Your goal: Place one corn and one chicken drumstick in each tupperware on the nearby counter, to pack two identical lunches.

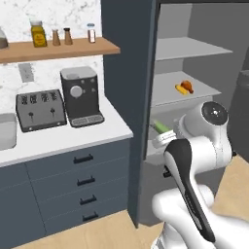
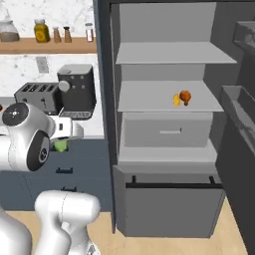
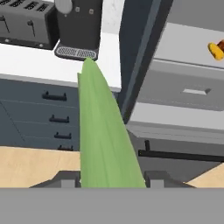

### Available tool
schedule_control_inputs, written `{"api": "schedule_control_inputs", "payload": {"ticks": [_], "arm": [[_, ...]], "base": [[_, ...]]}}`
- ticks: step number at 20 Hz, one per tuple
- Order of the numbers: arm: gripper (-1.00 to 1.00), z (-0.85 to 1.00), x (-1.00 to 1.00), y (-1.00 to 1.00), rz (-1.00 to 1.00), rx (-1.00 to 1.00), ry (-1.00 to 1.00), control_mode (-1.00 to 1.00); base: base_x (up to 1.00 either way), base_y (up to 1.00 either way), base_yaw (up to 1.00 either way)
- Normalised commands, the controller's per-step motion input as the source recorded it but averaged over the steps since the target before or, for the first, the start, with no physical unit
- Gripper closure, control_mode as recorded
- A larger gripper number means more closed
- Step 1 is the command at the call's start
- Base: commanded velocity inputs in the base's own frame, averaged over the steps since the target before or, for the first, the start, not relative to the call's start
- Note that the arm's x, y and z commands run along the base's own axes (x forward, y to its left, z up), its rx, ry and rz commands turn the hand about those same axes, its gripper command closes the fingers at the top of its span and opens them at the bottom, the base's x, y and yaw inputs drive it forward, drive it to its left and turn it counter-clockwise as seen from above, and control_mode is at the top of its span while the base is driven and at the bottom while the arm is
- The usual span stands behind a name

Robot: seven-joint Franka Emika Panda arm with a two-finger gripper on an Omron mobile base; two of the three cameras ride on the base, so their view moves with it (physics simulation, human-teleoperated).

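Green husked corn [image 3: 105, 135], claw [image 3: 113, 179] gripping

Wall: white marble [image 1: 73, 14] | shelf: wooden, wall-mounted [image 1: 58, 49], bearing jars | cabinets: dark blue-grey drawers [image 1: 82, 170], black handles | floor: light wood [image 1: 97, 233] | fridge: open, grey shelves [image 2: 169, 97]

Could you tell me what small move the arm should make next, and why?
Probably swing left toward the counter: the hand is shut on the green corn beside the open fridge, and the tupperware sits at the counter's left, past the toaster.
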Motion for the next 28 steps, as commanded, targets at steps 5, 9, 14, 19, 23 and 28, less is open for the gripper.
{"api": "schedule_control_inputs", "payload": {"ticks": [5,9,14,19,23,28], "arm": [[1.00,0.00,0.00,0.00,0.00,0.00,0.00,1.00],[1.00,0.00,0.00,0.00,0.00,0.00,0.00,1.00],[1.00,0.00,0.00,0.00,0.00,0.00,0.00,1.00],[1.00,0.00,0.00,0.00,0.00,0.00,0.00,1.00],[1.00,0.00,0.00,0.00,0.00,0.00,0.00,1.00],[1.00,0.00,0.00,0.00,0.00,0.00,0.00,1.00]], "base": [[0.63,1.00,0.00],[0.84,1.00,0.00],[0.76,1.00,0.00],[0.07,1.00,-0.02],[0.17,1.00,-0.07],[0.55,0.30,-0.12]]}}
